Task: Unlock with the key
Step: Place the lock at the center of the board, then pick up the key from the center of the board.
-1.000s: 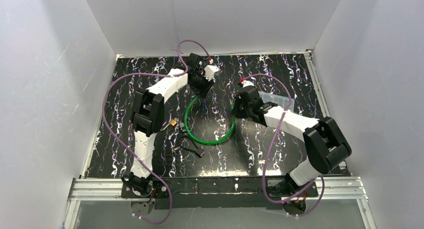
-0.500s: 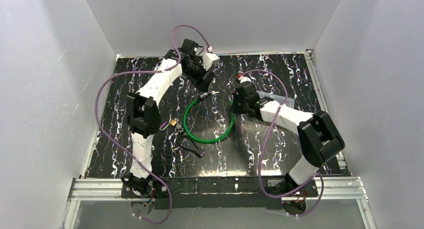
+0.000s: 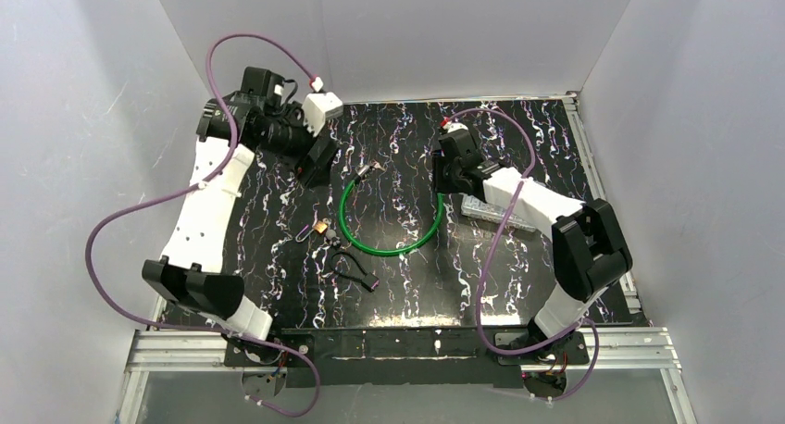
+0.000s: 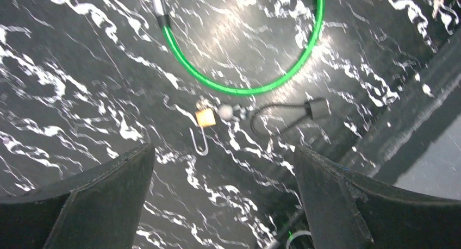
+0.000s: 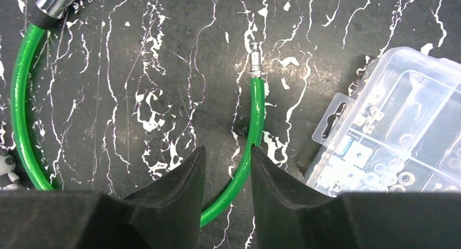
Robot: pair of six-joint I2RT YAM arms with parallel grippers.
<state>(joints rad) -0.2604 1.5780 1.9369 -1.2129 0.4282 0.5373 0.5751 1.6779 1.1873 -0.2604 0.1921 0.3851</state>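
Both newly loosened, left gripper (image 4: 223,151) back at ten o'clock, spread wide, right gripper (image 5: 227,150) parted astride cable (image 5: 256,110), tip (image 5: 254,58) pointing twelve o'clock

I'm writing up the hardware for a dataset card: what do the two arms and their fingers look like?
The left arm and right arm have white shells with chunky black joints. A purple cable loops loosely off each. The left wrist carries a small white box; the right wrist shows a red spot. The fingers are plain matte black wedges.
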